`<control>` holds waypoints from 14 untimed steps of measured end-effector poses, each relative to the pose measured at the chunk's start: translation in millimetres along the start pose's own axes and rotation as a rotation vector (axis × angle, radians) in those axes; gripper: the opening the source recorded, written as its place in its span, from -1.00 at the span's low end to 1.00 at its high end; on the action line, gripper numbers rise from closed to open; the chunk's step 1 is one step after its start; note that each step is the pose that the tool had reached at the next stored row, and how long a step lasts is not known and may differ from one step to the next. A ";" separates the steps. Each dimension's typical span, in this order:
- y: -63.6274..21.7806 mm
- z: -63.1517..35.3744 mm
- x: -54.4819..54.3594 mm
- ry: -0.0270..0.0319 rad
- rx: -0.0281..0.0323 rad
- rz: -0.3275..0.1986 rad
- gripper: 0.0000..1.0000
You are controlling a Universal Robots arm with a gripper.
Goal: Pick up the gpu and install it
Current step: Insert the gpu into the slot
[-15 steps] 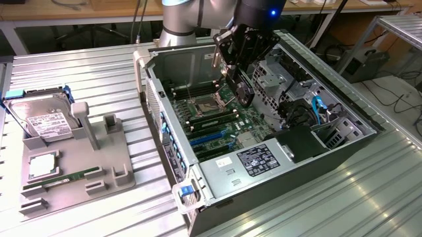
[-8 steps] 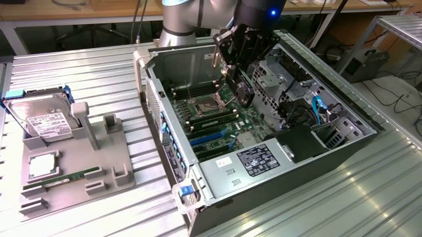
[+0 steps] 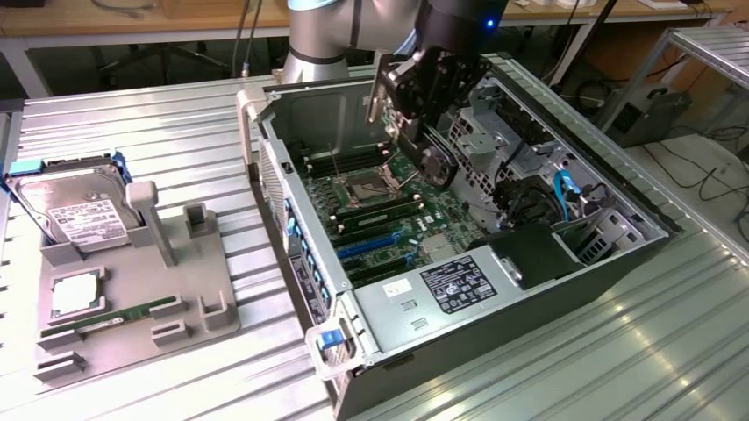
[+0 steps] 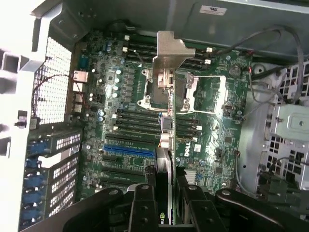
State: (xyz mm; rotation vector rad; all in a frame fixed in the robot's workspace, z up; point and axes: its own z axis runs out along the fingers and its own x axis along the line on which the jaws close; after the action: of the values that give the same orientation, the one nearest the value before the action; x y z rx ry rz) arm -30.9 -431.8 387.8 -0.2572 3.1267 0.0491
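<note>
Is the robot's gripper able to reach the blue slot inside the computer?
Probably yes. The case lies open, nothing covers the blue slot, and the gripper hangs above the board holding the gpu.

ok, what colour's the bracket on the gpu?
Silver, bare metal; the gpu bracket shows best in the wrist view.

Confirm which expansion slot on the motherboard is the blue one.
The long blue slot. It is the coloured one in that row, and the black slots lie on either side of it.

The gpu (image 3: 436,165) ends in a dull silver metal bracket (image 4: 170,53); the table (image 3: 655,351) is ribbed, shiny metal.
</note>
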 end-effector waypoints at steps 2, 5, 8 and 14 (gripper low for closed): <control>0.0 0.4 0.0 0.0013 -0.0003 -0.042 -0.47; 0.0 0.8 0.0 0.0031 -0.0006 -0.099 -0.47; 0.0 1.4 0.0 0.0051 -0.0010 -0.164 -0.47; -0.1 3.0 0.0 0.0098 -0.0021 -0.317 -0.47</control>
State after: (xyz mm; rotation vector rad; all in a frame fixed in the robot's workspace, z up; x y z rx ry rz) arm -30.9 -431.9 384.7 -0.7482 3.0518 0.0496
